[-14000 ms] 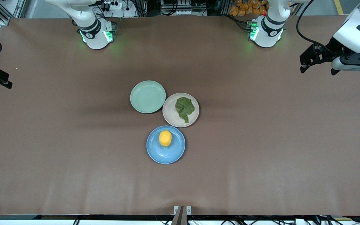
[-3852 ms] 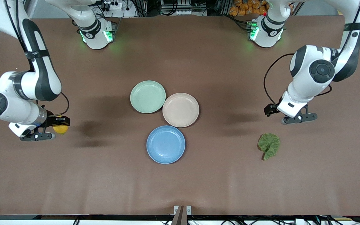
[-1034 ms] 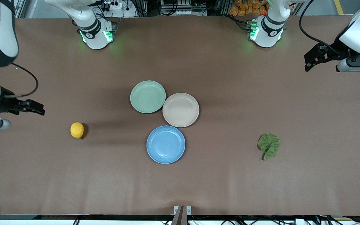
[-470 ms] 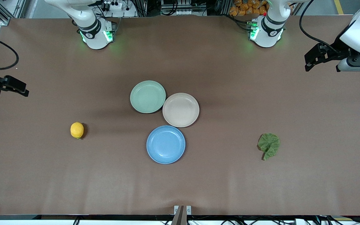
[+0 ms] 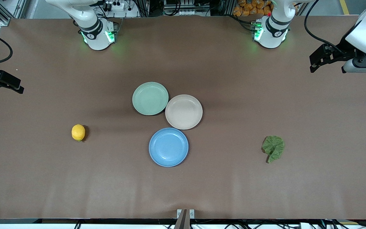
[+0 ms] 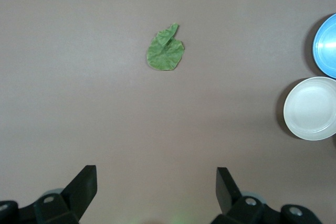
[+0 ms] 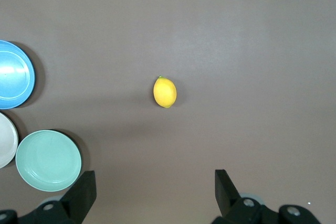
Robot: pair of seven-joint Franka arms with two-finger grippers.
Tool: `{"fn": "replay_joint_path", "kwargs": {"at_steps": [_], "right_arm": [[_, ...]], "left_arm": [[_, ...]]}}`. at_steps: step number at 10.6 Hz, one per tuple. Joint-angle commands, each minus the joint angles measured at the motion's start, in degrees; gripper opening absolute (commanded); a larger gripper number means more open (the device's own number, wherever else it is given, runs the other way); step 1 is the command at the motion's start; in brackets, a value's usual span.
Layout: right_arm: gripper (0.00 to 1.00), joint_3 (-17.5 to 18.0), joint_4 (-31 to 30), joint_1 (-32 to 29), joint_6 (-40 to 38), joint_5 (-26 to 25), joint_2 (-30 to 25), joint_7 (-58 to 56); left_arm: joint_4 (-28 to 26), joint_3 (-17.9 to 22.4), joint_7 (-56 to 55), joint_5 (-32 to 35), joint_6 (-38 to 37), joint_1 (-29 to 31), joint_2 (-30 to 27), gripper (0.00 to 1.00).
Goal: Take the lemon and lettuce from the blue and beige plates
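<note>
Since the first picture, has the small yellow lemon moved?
Yes. The lemon has left the sky blue plate and now lies on the brown table, toward the right arm's end.

Front view: a high camera across the table (image 5: pixel 221 190) faces the robots and looks steeply down, taking in the whole tabletop with both bases along the top. Left wrist view: looks straight down from high over the left arm's end of the table, framing the lettuce (image 6: pixel 165 51), the blue plate (image 6: pixel 326 46) and the beige plate (image 6: pixel 311 108). Right wrist view: looks straight down from high over the right arm's end, framing the lemon (image 7: pixel 165 92). Both wrist views share the blue and beige plates.
</note>
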Motion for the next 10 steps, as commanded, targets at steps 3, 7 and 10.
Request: {"fn": "replay_joint_path", "kwargs": {"at_steps": [3,7,10], "right_arm": [[1.00,0.43,-0.09,-0.95,-0.70,-0.44,-1.02,0.11],[1.00,0.51,-0.09,-0.95,-0.26,-0.53,-0.93,0.11],[1.00,0.78,-0.09,-0.51,-0.26,-0.35,-1.02,0.11]], "left_arm": [[1.46,-0.02,1.17,-0.75,-1.36,0.08,0.51,1.00],[1.46,-0.11,1.17,-0.75,-1.36,-0.10,0.59,1.00],[1.46,-0.11,0.91,-0.84,-1.36,-0.10,0.59,1.00]]}}
